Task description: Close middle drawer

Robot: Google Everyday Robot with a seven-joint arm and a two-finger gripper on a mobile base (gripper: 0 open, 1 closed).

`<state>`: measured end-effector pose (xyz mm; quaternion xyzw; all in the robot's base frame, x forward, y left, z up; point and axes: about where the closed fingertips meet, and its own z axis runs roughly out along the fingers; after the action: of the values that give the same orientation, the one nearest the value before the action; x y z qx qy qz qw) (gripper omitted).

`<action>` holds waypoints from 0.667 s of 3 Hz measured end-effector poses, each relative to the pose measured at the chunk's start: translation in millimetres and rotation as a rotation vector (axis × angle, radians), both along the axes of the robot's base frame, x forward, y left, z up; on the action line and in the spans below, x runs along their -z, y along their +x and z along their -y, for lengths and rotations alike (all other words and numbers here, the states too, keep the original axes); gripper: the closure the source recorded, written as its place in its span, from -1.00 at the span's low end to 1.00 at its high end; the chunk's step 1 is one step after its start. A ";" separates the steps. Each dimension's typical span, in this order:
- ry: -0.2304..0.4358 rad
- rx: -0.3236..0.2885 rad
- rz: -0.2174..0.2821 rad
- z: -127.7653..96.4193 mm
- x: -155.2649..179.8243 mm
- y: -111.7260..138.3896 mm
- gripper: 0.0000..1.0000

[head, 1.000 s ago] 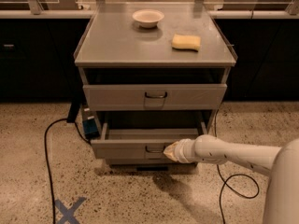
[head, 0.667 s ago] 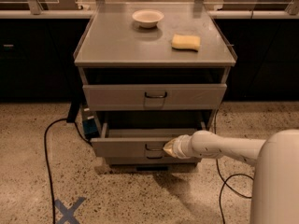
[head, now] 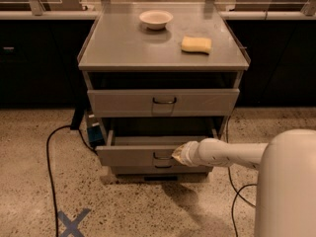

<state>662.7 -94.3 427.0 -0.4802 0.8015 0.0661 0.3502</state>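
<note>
**A:** Where's the middle drawer [head: 129, 155]?
**B:** Pulled out, below the top one. Your gripper [head: 178, 153] is at its front, just right of the handle [head: 162, 157]. The gripper is closed.
**A:** Risk?
**B:** Push off-centre and it may skew and jam.

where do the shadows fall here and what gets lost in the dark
camera view: warm, dim light; the gripper, at the middle drawer front beside its handle, and its arm throw a soft shadow on the floor below; the cavity above the drawer and the flanking cabinets sit in deep shade
</note>
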 end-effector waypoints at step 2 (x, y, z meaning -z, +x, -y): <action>-0.111 0.032 0.190 -11.3 -26.8 34.5 1.00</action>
<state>697.2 -83.0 453.7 -0.4900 0.7747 -0.0295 0.3985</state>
